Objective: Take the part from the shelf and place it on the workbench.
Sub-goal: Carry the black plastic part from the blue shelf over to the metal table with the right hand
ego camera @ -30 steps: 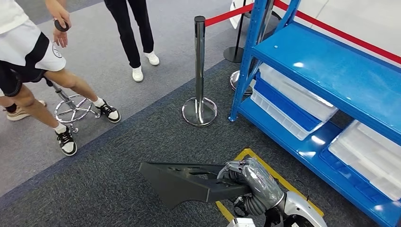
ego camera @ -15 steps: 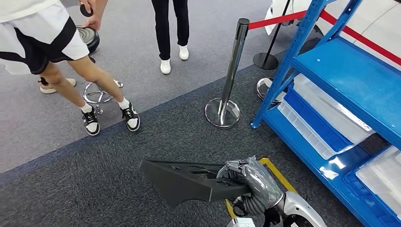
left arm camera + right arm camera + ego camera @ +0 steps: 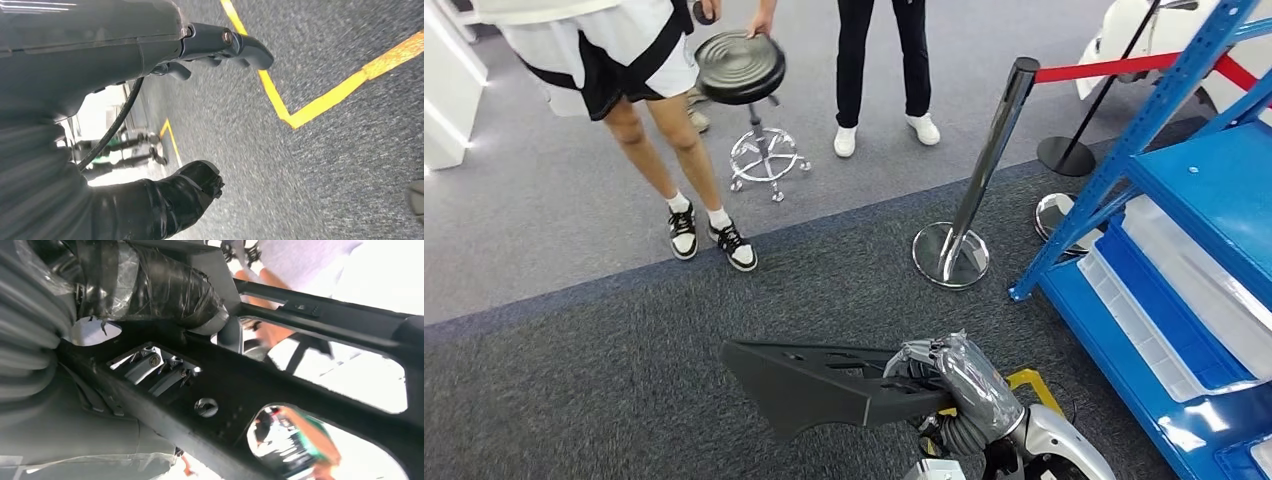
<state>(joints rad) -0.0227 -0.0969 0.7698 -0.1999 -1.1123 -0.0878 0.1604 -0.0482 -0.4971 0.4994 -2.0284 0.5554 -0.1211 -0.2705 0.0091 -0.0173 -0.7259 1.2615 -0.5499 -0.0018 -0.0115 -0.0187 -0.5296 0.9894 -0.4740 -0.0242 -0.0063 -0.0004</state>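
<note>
Right hand (image 3: 952, 378) grips the black part (image 3: 819, 385) at one end, fingers closed around its frame, so the part projects level across the body, above the grey carpet (image 3: 604, 380). Left hand (image 3: 200, 115) hangs over the floor, fingers apart, holding nothing. Blue shelf (image 3: 1184, 190) stands to the right; the part is off it, and the tabletop is not yet reached.

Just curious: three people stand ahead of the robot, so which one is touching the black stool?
The person mostly hidden behind the one in the white top and white shorts with black panels, hand on the stool; the person in black trousers stands behind.
</note>
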